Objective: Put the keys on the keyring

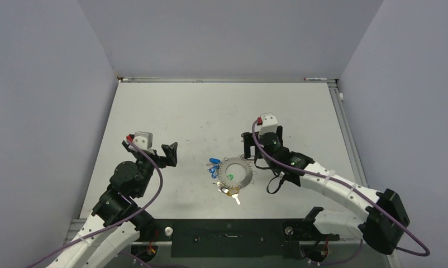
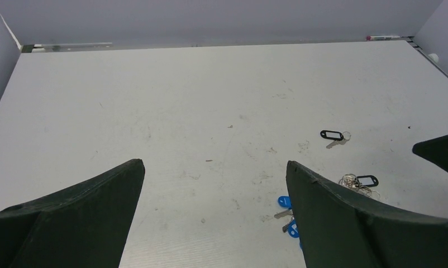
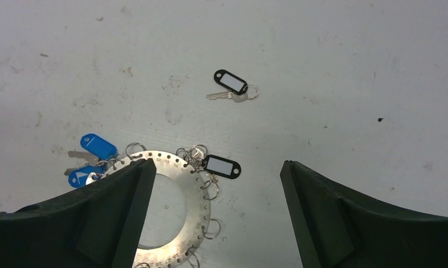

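We see both hands spread wide, holding nothing: the left hand (image 2: 213, 163) hangs well left of the keyring (image 3: 198, 192), the right hand (image 3: 217, 163) just beyond its far-right rim. It lies flat mid-counter (image 1: 182, 106), blue-tagged keys (image 3: 98, 146) just beside its left edge (one black-tagged key (image 3: 231, 82) lies apart).

Far half and left side of table (image 1: 171, 111) lying bare, giving open passage. Toward the near edge, mid-table, keyring (image 1: 234, 173) taking up room; blue-tagged keys (image 1: 213, 166) crowding its left rim, black tag (image 3: 222, 166) cluttering another. Lone black-tagged key (image 3: 231, 84) lying apart, bare table surrounding it. Right gripper (image 3: 216, 163), jaws spread, hanging at ring's far-right rim, blocking that side.
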Controlling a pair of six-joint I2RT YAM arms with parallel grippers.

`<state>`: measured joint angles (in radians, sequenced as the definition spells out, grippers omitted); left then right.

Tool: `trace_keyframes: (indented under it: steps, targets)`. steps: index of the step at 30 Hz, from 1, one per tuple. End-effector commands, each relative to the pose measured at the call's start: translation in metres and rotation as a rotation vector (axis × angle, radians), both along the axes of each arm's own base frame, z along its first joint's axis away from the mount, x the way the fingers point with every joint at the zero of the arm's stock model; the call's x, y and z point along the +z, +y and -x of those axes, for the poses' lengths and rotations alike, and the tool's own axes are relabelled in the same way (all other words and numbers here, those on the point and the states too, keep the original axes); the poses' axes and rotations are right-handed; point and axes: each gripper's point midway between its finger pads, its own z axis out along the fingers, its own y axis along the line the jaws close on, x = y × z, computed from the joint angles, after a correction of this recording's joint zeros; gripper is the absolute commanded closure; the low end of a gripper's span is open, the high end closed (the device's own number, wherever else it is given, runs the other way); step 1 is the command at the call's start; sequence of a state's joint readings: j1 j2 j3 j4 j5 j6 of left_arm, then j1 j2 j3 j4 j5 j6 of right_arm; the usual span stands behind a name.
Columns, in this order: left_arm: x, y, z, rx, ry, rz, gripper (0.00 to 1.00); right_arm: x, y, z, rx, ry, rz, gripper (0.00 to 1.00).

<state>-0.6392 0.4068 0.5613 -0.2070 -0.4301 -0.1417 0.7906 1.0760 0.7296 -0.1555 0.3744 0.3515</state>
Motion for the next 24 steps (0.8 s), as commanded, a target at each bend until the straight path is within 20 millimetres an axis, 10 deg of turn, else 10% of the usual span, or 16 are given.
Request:
trace_keyframes:
  steps: [1,14,24]
  targets:
    - [0.011,-0.004,-0.002,-0.019,-0.021,0.017,0.04,-0.031,0.013,-0.004,0.035,0.152,0.087,0.15]
    - [-0.003,-0.022,-0.006,-0.088,0.044,-0.015,0.04,-0.079,0.034,-0.014,0.119,0.321,0.095,0.28]
    - [-0.032,-0.058,-0.009,-0.23,0.254,-0.093,0.04,-0.083,0.029,-0.058,0.012,0.325,0.066,0.34]
